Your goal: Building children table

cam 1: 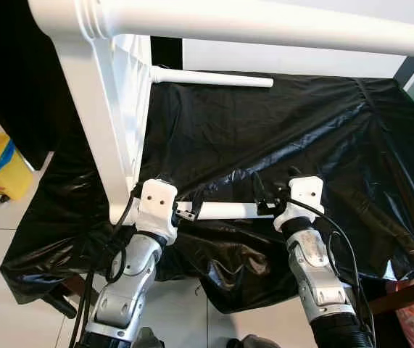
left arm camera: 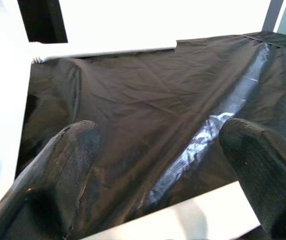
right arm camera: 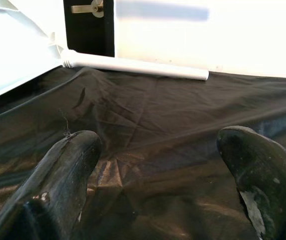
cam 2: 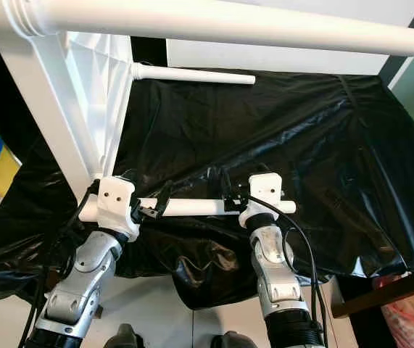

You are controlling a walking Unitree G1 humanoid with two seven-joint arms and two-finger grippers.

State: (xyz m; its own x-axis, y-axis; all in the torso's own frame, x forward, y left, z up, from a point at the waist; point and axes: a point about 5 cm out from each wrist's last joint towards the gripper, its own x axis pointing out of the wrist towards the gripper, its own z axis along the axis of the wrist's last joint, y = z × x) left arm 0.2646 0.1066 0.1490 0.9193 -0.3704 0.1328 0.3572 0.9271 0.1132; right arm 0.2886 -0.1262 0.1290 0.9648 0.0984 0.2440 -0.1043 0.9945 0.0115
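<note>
your left gripper (cam 2: pixel 145 210) and right gripper (cam 2: pixel 230 203) sit at the near edge of a desk covered in black plastic sheet (cam 1: pixel 301 138), near either end of a white table leg (cam 2: pixel 192 207) lying along that edge. both sets of fingers are spread, pinching nothing. the white table frame (cam 1: pixel 98 123) stands on its side to the left (another leg (cam 1: pixel 214 78) juts out behind). the leg looks light, stiff and smooth, likely slippery; grip near its middle.

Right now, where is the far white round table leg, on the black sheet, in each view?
Left eye view: far white round table leg at upper middle, along the sheet's far edge.
Right eye view: upper left of middle.
Left wrist view: across the sheet's far edge.
Right wrist view: same far edge.
Shared landmark: crinkled black plastic sheet.
</note>
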